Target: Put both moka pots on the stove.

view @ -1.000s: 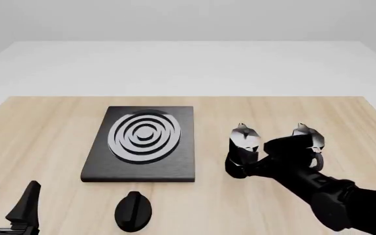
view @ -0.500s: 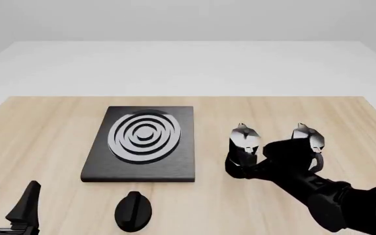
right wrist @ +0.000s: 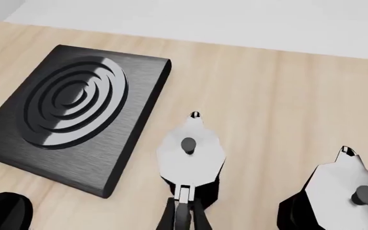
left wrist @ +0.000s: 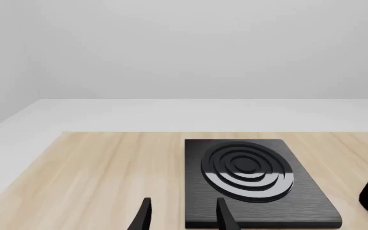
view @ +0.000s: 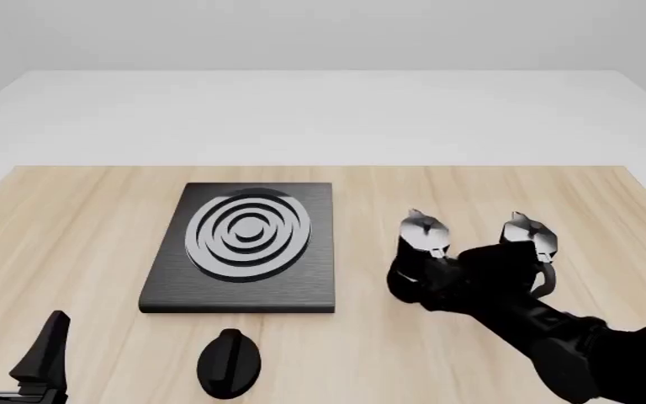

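Right hand [right wrist: 182, 215] sits at the handle of the nearer moka pot [view: 419, 252], its fingers drawn almost together around that handle in the right wrist view; whether they truly pinch it I cannot tell. Left hand [view: 14, 353] hovers low over the near left part of the table [view: 76, 244], fingers spread, holding nothing. Neither pot is on the stove [view: 245, 290] yet: both stand on the wood to its right, the second moka pot [view: 528, 240] farther right, apart from the first. So the task looks barely begun, with two carries left. Only the right wrist view shows the fingers at the handle, which the arm hides from the front camera; the front view alone shows both hands and the teardrop knob [view: 229, 362] entire; the left wrist view adds just the stove's bare burner and part of a moka pot.
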